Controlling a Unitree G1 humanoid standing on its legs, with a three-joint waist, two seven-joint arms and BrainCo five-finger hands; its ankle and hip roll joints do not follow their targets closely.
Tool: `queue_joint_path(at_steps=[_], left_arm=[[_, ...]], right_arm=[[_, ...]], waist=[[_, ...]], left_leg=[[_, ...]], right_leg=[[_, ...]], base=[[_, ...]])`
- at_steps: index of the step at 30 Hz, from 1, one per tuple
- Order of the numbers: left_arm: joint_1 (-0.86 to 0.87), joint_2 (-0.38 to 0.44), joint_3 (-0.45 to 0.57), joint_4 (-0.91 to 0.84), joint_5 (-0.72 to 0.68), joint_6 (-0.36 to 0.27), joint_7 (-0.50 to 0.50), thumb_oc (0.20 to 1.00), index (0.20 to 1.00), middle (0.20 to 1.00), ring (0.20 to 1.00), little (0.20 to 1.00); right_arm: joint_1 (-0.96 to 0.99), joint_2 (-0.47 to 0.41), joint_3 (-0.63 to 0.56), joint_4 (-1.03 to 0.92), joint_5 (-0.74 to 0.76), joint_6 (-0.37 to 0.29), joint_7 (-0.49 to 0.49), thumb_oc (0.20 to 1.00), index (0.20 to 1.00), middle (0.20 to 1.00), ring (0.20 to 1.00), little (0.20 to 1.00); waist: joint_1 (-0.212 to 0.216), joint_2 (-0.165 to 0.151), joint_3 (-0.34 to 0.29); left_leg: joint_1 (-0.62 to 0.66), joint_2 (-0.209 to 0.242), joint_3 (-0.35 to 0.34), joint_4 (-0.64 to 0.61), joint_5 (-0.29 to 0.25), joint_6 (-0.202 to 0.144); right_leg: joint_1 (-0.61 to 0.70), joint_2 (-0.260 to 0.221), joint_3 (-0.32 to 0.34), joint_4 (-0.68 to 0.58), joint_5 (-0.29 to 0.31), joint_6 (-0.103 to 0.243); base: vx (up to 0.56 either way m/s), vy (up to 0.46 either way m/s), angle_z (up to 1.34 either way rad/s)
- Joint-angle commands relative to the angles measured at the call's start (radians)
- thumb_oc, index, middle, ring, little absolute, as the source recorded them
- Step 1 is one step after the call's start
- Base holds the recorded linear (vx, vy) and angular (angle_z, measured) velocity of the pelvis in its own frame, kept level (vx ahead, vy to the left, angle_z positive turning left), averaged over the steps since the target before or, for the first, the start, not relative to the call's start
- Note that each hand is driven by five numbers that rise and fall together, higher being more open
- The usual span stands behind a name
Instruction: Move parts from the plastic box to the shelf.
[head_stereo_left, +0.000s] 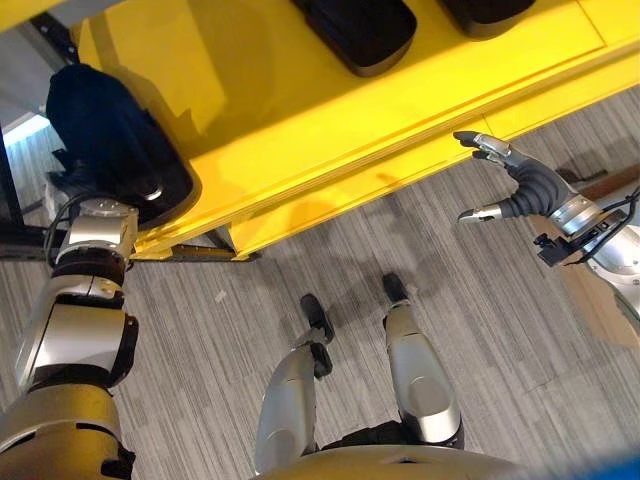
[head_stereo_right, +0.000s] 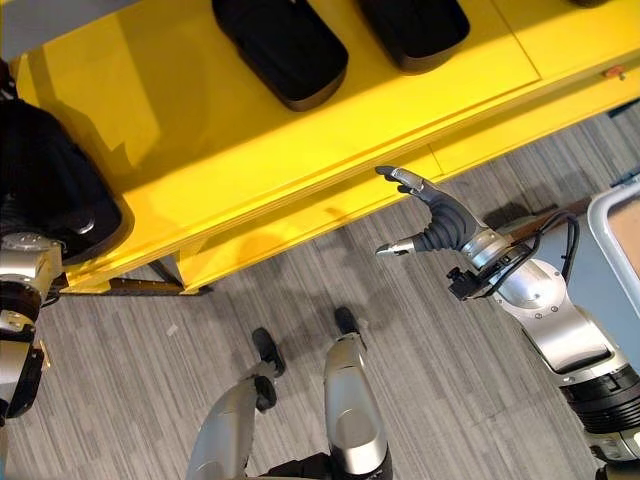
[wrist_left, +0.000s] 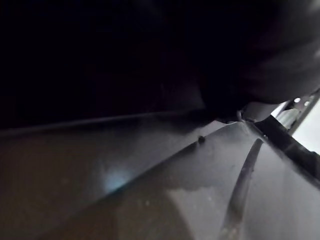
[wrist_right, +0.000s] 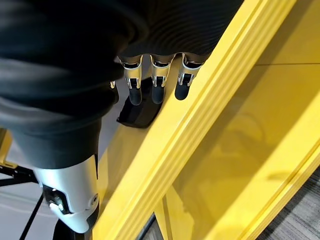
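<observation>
The right robot hand (wrist_right: 100, 60), under its dark ribbed cover, reaches out with silver, dark-tipped fingers (wrist_right: 157, 87) straight and its thumb apart, holding nothing. Past the fingertips runs the stepped front edge of a glossy yellow shelf (wrist_right: 220, 130), on which a black moulded plastic part (wrist_right: 140, 114) lies.

The shelf (head_stereo_right: 300, 150) is bright yellow. The parts (head_stereo_right: 285, 50) on it are black, as is the moulded part at its end. The floor (head_stereo_right: 450, 400) is grey with fine streaks. The right hand (head_stereo_right: 435, 220) is silver with dark tips.
</observation>
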Motion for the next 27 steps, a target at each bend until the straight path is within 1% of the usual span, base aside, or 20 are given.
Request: queue_joint_path(at_steps=[1, 2, 3, 4, 5, 6, 7, 8, 9, 12, 13, 16, 18, 21, 23, 25, 27], left_arm=[[0.055, 0.083, 0.043, -0.001, 0.045, -0.018, 0.027, 0.2, 0.2, 0.2, 0.2, 0.2], [0.052, 0.084, 0.043, 0.009, 0.05, -0.029, 0.015, 0.2, 0.2, 0.2, 0.2, 0.2], [0.047, 0.084, 0.036, 0.015, 0.056, -0.032, 0.004, 0.2, 0.2, 0.2, 0.2, 0.2], [0.032, 0.085, 0.022, 0.021, 0.062, -0.029, -0.005, 0.2, 0.2, 0.2, 0.2, 0.2], [0.005, 0.085, -0.005, 0.031, 0.066, -0.027, -0.013, 0.2, 0.2, 0.2, 0.2, 0.2], [-0.009, 0.085, -0.021, 0.032, 0.084, -0.019, -0.024, 0.2, 0.2, 0.2, 0.2, 0.2], [-0.017, 0.081, -0.039, 0.017, 0.095, -0.006, -0.024, 0.2, 0.2, 0.2, 0.2, 0.2], [-0.025, 0.078, -0.053, -0.013, 0.078, 0.025, -0.006, 0.2, 0.2, 0.2, 0.2, 0.2], [-0.027, 0.089, -0.058, -0.019, 0.056, 0.03, -0.007, 0.2, 0.2, 0.2, 0.2, 0.2], [0.001, 0.1, -0.041, -0.024, 0.075, 0.032, -0.03, 0.2, 0.2, 0.2, 0.2, 0.2], [0.01, 0.102, -0.034, -0.021, 0.064, 0.022, -0.037, 0.2, 0.2, 0.2, 0.2, 0.2], [0.029, 0.101, -0.021, 0.001, 0.058, 0.003, -0.062, 0.2, 0.2, 0.2, 0.2, 0.2], [0.045, 0.097, -0.005, 0.02, 0.059, -0.013, -0.085, 0.2, 0.2, 0.2, 0.2, 0.2], [0.057, 0.076, -0.001, 0.023, 0.051, -0.022, -0.078, 0.2, 0.2, 0.2, 0.2, 0.2], [0.065, 0.073, -0.001, 0.026, 0.062, -0.03, -0.084, 0.2, 0.2, 0.2, 0.2, 0.2], [0.092, 0.065, 0.01, 0.017, 0.027, -0.018, -0.072, 0.2, 0.2, 0.2, 0.2, 0.2], [0.098, 0.059, 0.018, 0.028, 0.017, -0.024, -0.074, 0.2, 0.2, 0.2, 0.2, 0.2]], right_arm=[[-0.005, 0.051, -0.045, -0.018, 0.015, -0.042, 0.012, 1.0, 1.0, 1.0, 1.0, 1.0], [0.007, 0.051, -0.05, -0.024, 0.019, -0.036, 0.004, 1.0, 1.0, 1.0, 1.0, 1.0], [0.017, 0.053, -0.056, -0.025, 0.02, -0.035, 0.0, 1.0, 1.0, 1.0, 1.0, 1.0], [0.04, 0.058, -0.067, -0.03, 0.015, -0.041, -0.007, 1.0, 1.0, 1.0, 1.0, 1.0], [0.077, 0.066, -0.084, -0.034, 0.011, -0.06, -0.024, 1.0, 1.0, 1.0, 1.0, 1.0], [0.097, 0.074, -0.092, -0.036, 0.006, -0.067, -0.036, 1.0, 1.0, 1.0, 1.0, 1.0], [0.109, 0.08, -0.103, -0.04, 0.002, -0.07, -0.044, 1.0, 1.0, 1.0, 1.0, 1.0], [0.11, 0.082, -0.106, -0.041, 0.0, -0.071, -0.05, 1.0, 1.0, 1.0, 1.0, 1.0], [0.08, 0.071, -0.09, -0.031, 0.009, -0.067, -0.06, 1.0, 1.0, 1.0, 1.0, 1.0], [0.078, 0.059, -0.101, -0.028, 0.011, -0.058, -0.06, 1.0, 1.0, 1.0, 1.0, 1.0], [0.076, 0.054, -0.105, -0.027, 0.019, -0.052, -0.062, 1.0, 1.0, 1.0, 1.0, 1.0], [0.077, 0.038, -0.118, -0.021, 0.013, -0.05, -0.048, 1.0, 1.0, 1.0, 1.0, 1.0], [0.089, 0.032, -0.131, -0.019, -0.001, -0.06, -0.036, 1.0, 1.0, 1.0, 1.0, 1.0], [0.089, 0.018, -0.147, -0.019, -0.003, -0.06, -0.031, 1.0, 1.0, 1.0, 1.0, 1.0], [0.084, 0.016, -0.144, -0.02, 0.0, -0.058, -0.034, 1.0, 1.0, 1.0, 1.0, 1.0], [0.111, 0.015, -0.164, -0.037, 0.0, -0.057, -0.017, 1.0, 1.0, 1.0, 1.0, 1.0], [0.124, 0.014, -0.171, -0.041, 0.0, -0.058, -0.008, 1.0, 1.0, 1.0, 1.0, 1.0]], waist=[[0.01, -0.022, -0.079], [0.002, -0.026, -0.084], [-0.005, -0.021, -0.086], [-0.015, -0.015, -0.088], [-0.034, -0.007, -0.088], [-0.041, -0.005, -0.086], [-0.041, -0.003, -0.081], [-0.034, -0.001, -0.078], [-0.018, -0.001, -0.073], [-0.014, 0.005, -0.076], [-0.014, 0.009, -0.076], [-0.021, 0.028, -0.074], [-0.026, 0.04, -0.079], [-0.032, 0.057, -0.081], [-0.033, 0.063, -0.083], [-0.039, 0.071, -0.094], [-0.042, 0.075, -0.103]], left_leg=[[0.062, -0.026, 0.035, 0.135, -0.273, 0.035], [0.043, -0.036, 0.035, 0.128, -0.238, 0.037], [0.041, -0.044, 0.019, 0.119, -0.231, 0.037], [0.041, -0.054, -0.007, 0.098, -0.221, 0.038], [0.042, -0.071, -0.052, 0.072, -0.209, 0.041], [0.043, -0.078, -0.074, 0.062, -0.204, 0.042], [0.046, -0.08, -0.092, 0.046, -0.194, 0.043], [0.048, -0.084, -0.101, 0.021, -0.178, 0.043], [0.046, -0.089, -0.112, 0.003, -0.157, 0.034], [0.052, -0.093, -0.121, -0.008, -0.145, 0.03], [0.056, -0.092, -0.123, -0.009, -0.145, 0.027], [0.07, -0.093, -0.128, -0.013, -0.142, 0.02], [0.073, -0.09, -0.122, -0.024, -0.133, 0.013], [0.08, -0.088, -0.121, -0.032, -0.129, 0.009], [0.081, -0.087, -0.121, -0.033, -0.128, 0.006], [0.1, -0.085, -0.118, -0.048, -0.126, 0.003], [0.11, -0.085, -0.115, -0.058, -0.122, 0.001]], right_leg=[[-0.008, 0.044, -0.085, -0.091, 0.033, -0.002], [-0.025, 0.06, -0.054, -0.089, 0.053, -0.012], [-0.03, 0.075, -0.03, -0.084, 0.054, -0.014], [-0.035, 0.095, -0.001, -0.077, 0.051, -0.018], [-0.041, 0.13, 0.059, -0.069, 0.05, -0.023], [-0.042, 0.152, 0.083, -0.056, 0.041, -0.03], [-0.047, 0.175, 0.077, -0.034, 0.024, -0.041], [-0.046, 0.19, 0.057, -0.024, 0.01, -0.053], [-0.045, 0.204, 0.02, -0.023, -0.004, -0.07], [-0.035, 0.207, 0.015, -0.035, -0.001, -0.079], [-0.03, 0.204, 0.016, -0.036, -0.005, -0.082], [-0.016, 0.2, 0.016, -0.029, -0.023, -0.088], [-0.014, 0.197, 0.02, -0.031, -0.025, -0.09], [-0.012, 0.192, 0.025, -0.024, -0.036, -0.096], [-0.012, 0.191, 0.026, -0.021, -0.041, -0.098], [-0.003, 0.189, 0.023, -0.023, -0.045, -0.096], [0.006, 0.187, 0.021, -0.028, -0.047, -0.095]], base=[[-0.07, -0.076, -0.37], [-0.07, -0.111, -0.11], [-0.08, -0.136, 0.05], [-0.01, -0.141, 0.14], [-0.03, -0.171, 0.19], [-0.07, -0.204, 0.37], [-0.1, -0.174, 0.98], [-0.16, -0.185, 1.13], [-0.13, -0.14, 0.8], [-0.05, -0.09, -0.1], [-0.02, -0.057, -0.1], [0.0, -0.001, -0.02], [0.0, 0.007, -0.02], [0.0, 0.022, -0.05], [-0.01, 0.005, -0.09], [0.05, -0.004, -0.08], [0.05, -0.006, -0.05]])
